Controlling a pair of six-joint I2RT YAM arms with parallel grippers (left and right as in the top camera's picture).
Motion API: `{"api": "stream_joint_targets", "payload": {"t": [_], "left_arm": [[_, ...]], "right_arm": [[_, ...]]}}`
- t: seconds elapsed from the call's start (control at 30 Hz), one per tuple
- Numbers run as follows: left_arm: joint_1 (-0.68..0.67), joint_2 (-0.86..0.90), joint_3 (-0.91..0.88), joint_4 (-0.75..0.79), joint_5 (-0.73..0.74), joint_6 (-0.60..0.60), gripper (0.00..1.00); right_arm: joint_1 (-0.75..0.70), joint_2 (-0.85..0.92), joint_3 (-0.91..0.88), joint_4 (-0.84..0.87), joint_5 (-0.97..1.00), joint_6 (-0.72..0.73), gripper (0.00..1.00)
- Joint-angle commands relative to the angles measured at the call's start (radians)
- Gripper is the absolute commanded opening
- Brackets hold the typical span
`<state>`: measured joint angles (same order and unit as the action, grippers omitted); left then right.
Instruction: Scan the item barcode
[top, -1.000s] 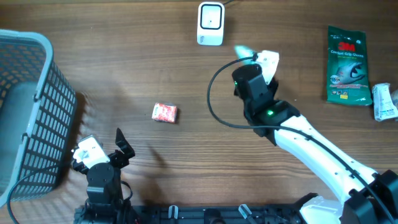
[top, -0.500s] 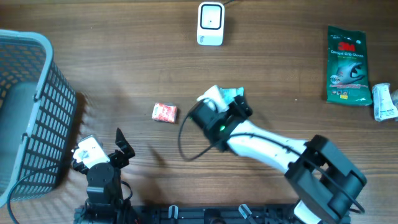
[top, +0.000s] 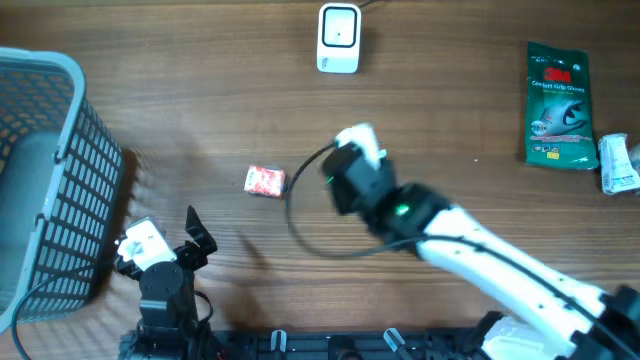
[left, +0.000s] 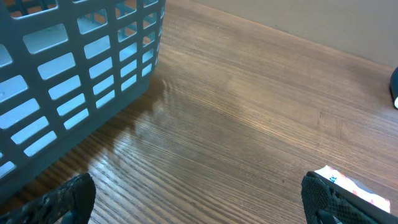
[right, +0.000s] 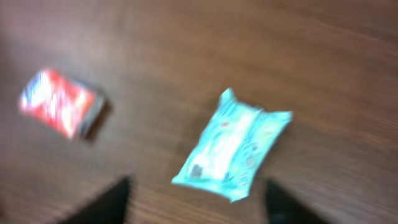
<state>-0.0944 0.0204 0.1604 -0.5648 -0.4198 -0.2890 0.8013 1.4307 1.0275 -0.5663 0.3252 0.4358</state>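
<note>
Ahead of the right gripper (right: 199, 200), fingers parted and empty: one teal packet (right: 231, 146), flat on the wooden table (right: 323, 56), blurred, barcode not legible. Red packet (right: 59, 102) near it, apart; white scanner (top: 338, 38) at the far edge. Left gripper (left: 199, 208) wide open, empty, near the grey basket (left: 74, 62).

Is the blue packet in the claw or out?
Out. The blue packet lies on the table, beyond the right claw, whose fingers stand apart.

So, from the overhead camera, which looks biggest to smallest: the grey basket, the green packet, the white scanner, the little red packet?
1. grey basket, though partly out of frame
2. green packet
3. white scanner
4. red packet
</note>
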Motion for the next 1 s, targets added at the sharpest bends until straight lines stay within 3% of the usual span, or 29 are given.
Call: {"api": "stream_joint_targets", "payload": {"t": [0.0,0.1,0.57,0.73,0.9,0.93,0.97], "left_arm": [[-0.004,-0.005,-0.006,0.003,0.008,0.02,1.0],[-0.004,-0.005,-0.006,0.003,0.008,0.02,1.0],[-0.004,-0.005,-0.006,0.003,0.008,0.02,1.0],[-0.004,-0.005,-0.006,0.003,0.008,0.02,1.0],[-0.004,-0.005,-0.006,0.003,0.008,0.02,1.0],[-0.004,-0.005,-0.006,0.003,0.008,0.02,1.0],[-0.004,-0.005,-0.006,0.003,0.008,0.02,1.0]], "right_arm": [[-0.123,0.024,0.004,-0.005,-0.214,0.061,0.04],[-0.168,0.09,0.002,0.021,-0.298,0.053,0.04],[-0.195,0.523,0.002,0.073,-0.303,0.03,0.04],[-0.195,0.453,0.028,-0.018,-0.384,-0.025,0.04],[-0.195,0.212,0.105,-0.129,-0.371,-0.026,0.04],[-0.195,0.166,0.108,-0.135,-0.359,-0.024,0.07],[-0.196,0.118,0.108,-0.14,-0.345,-0.018,0.3]]}}
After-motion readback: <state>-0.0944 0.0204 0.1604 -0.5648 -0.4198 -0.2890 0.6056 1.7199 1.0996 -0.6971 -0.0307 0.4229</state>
